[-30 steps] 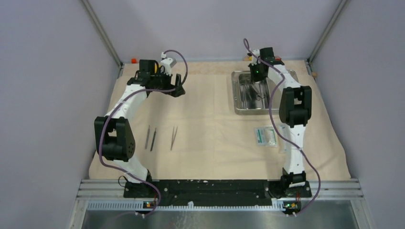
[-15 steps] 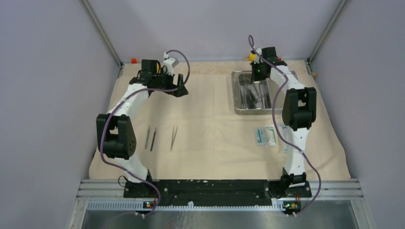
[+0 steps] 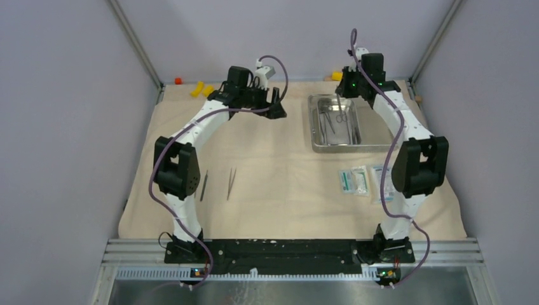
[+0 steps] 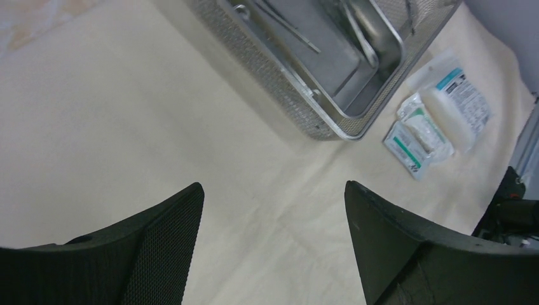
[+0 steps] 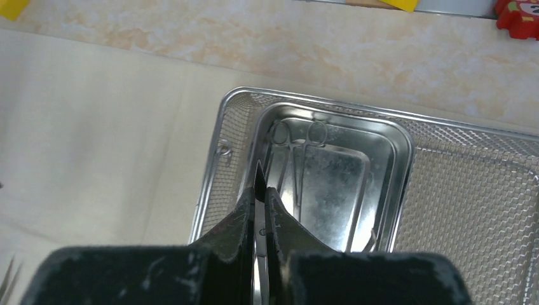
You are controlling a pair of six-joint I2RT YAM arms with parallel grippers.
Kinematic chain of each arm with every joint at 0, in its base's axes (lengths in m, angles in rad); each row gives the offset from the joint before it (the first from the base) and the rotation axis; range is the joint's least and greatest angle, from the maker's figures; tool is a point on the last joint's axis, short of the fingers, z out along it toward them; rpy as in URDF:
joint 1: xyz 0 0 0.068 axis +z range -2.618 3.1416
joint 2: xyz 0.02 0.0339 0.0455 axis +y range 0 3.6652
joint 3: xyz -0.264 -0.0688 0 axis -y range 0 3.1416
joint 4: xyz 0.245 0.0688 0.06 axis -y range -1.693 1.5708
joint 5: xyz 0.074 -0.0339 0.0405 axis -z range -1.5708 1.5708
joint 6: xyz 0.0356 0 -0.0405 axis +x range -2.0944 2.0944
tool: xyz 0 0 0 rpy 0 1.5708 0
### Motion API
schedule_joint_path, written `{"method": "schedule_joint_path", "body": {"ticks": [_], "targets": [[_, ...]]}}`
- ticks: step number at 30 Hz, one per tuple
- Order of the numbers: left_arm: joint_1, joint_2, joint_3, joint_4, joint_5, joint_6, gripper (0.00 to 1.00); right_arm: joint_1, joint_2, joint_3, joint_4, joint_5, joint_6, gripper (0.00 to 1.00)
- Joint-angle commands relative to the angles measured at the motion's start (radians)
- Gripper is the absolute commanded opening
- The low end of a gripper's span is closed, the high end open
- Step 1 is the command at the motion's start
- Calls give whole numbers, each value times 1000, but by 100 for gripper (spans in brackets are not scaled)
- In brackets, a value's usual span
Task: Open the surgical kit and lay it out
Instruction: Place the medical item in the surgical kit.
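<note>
The beige cloth wrap [image 3: 273, 171] lies spread flat over the table. The steel tray [image 3: 318, 143] stands at the back right, with ring-handled forceps [image 5: 299, 136] and other thin instruments in it. My right gripper [image 5: 260, 190] hangs over the tray's left edge [image 5: 216, 159]. It is shut on a thin steel blade with a pivot screw, apparently scissors [image 5: 259, 176]. My left gripper [image 3: 278, 105] hovers open over bare cloth left of the tray [image 4: 330, 121], nothing between its fingers [image 4: 175, 229]. Tweezers [image 3: 231, 183] lie on the cloth at the front left.
White-and-teal packets [image 3: 356, 181] lie in front of the tray, also seen in the left wrist view [image 4: 432, 121]. Yellow blocks [image 3: 202, 89] and a red block [image 3: 178, 81] sit along the back edge. Another dark instrument [image 3: 204, 185] lies beside the left arm's elbow.
My left arm has swung right toward the tray, its jaws slightly narrower. My right gripper has risen and drawn back from the tray with the blade in it.
</note>
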Motion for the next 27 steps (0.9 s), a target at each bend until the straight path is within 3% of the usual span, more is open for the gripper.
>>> {"method": "schedule_joint_path", "body": {"ticks": [1, 6, 13, 20, 27], "targets": [[-72, 53, 131, 49, 41, -150, 85, 55, -157, -108, 102, -14, 110, 0], [-148, 121, 254, 44, 71, -239, 80, 126, -257, -229, 136, -1, 185, 0], [-173, 94, 155, 119, 56, -345, 75, 169, -365, -374, 164, 48, 249, 0], [-126, -59, -67, 165, -71, -180, 82, 276, -386, -414, -31, 70, 213, 0], [-35, -101, -125, 121, -165, -30, 85, 328, -471, -587, -74, 105, 320, 0]]}}
